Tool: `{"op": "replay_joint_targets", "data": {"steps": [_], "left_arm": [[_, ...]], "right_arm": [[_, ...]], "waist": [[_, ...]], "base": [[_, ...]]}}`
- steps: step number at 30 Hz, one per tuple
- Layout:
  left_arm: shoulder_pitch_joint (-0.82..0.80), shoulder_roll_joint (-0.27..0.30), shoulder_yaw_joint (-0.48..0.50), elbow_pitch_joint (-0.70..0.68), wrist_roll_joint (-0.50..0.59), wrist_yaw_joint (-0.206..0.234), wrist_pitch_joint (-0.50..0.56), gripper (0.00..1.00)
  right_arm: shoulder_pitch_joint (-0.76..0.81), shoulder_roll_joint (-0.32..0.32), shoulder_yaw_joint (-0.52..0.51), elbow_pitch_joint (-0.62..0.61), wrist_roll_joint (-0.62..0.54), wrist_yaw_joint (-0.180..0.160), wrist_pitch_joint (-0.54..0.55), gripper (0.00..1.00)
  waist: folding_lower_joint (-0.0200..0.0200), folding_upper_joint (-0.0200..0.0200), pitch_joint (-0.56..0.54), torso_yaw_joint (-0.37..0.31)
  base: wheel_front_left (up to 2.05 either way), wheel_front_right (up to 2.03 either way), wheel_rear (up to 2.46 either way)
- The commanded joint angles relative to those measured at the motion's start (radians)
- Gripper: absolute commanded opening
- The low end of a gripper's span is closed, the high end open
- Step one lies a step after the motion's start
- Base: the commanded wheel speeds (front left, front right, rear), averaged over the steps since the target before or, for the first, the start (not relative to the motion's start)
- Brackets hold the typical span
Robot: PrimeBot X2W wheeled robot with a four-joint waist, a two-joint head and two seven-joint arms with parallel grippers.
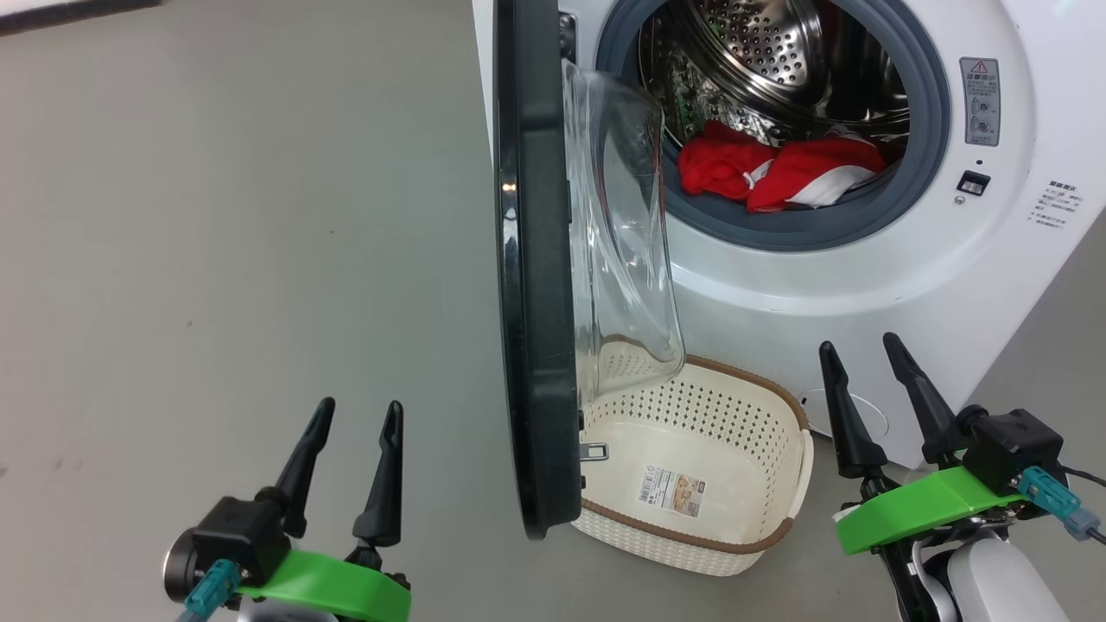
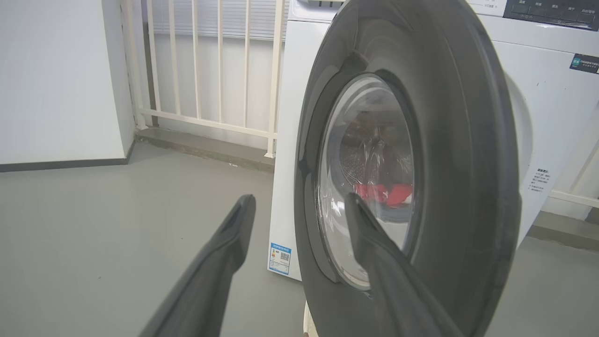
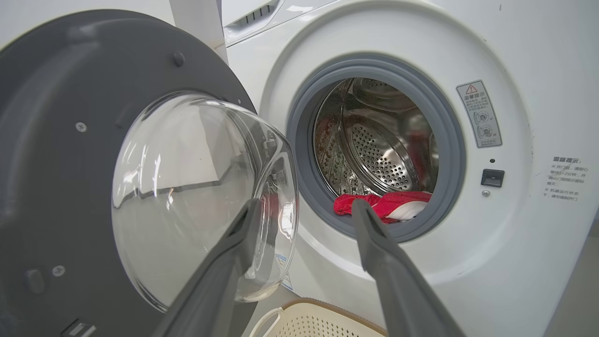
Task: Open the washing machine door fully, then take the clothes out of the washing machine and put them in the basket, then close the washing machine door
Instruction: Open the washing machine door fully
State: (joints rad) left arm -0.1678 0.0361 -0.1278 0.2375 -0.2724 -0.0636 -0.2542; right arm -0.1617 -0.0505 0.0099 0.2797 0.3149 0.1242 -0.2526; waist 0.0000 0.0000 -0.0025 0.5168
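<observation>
Door state: large round washing machine door with a glossy black rim and bulging clear glass bowl (image 1: 531,302) (image 2: 468,164) (image 3: 47,140) is swung out, edge-on to the head camera, roughly square to the front of the white boxy front-loading washing machine (image 1: 864,285) (image 2: 290,140) (image 3: 514,234). Hinge is on the left of the grey-ringed opening.

Clothes: bright red fabric garments with white trim (image 1: 778,168) (image 2: 383,193) (image 3: 383,206) lie bunched at the bottom front of the perforated steel drum (image 1: 760,43), resting against the lower rubber ring. In the left wrist view they show through the door glass.

Basket: small cream-white perforated plastic basket with brown rim (image 1: 778,406) (image 3: 318,323) sits on the grey floor (image 1: 216,216) just in front of the washer, below the opening. In the head view the door's lower edge covers its left end. A paper label (image 1: 672,492) is stuck inside on its bottom.

Left gripper (image 1: 360,406) (image 2: 299,199): fingers spread apart, holding nothing, on the outer side of the door, near it but not touching.

Right gripper (image 1: 859,342) (image 3: 305,204): fingers also spread, holding nothing, just right of the basket, pointing at the opening, clear of washer and door.
</observation>
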Motion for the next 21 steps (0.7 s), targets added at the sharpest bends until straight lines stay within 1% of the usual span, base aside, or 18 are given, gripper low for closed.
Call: {"op": "replay_joint_targets", "data": {"steps": [1, 17, 20, 21], "left_arm": [[-0.024, 0.014, 0.035, -0.02, 0.007, -0.009, -0.008, 1.0], [-0.025, 0.014, 0.036, -0.017, 0.01, -0.01, -0.008, 1.0], [-0.027, 0.014, 0.036, -0.008, 0.01, -0.003, -0.008, 1.0], [-0.027, 0.014, 0.036, -0.007, 0.01, -0.001, -0.008, 0.75]], "right_arm": [[-0.008, 0.0, 0.024, -0.03, 0.01, 0.007, -0.009, 1.0], [-0.009, 0.0, 0.04, -0.018, 0.021, 0.007, -0.009, 1.0], [-0.009, 0.0, 0.04, -0.014, 0.029, 0.007, -0.009, 1.0], [-0.009, 0.0, 0.04, -0.014, 0.031, 0.007, -0.009, 1.0]], "waist": [[0.0, 0.0, 0.0, 0.0], [0.0, 0.0, 0.004, 0.002], [0.0, 0.0, 0.003, 0.002], [0.0, 0.0, 0.002, 0.002]], "base": [[0.0, 0.0, 0.0], [0.0, 0.0, 0.0], [0.0, 0.0, 0.0], [0.0, 0.0, 0.0]]}}
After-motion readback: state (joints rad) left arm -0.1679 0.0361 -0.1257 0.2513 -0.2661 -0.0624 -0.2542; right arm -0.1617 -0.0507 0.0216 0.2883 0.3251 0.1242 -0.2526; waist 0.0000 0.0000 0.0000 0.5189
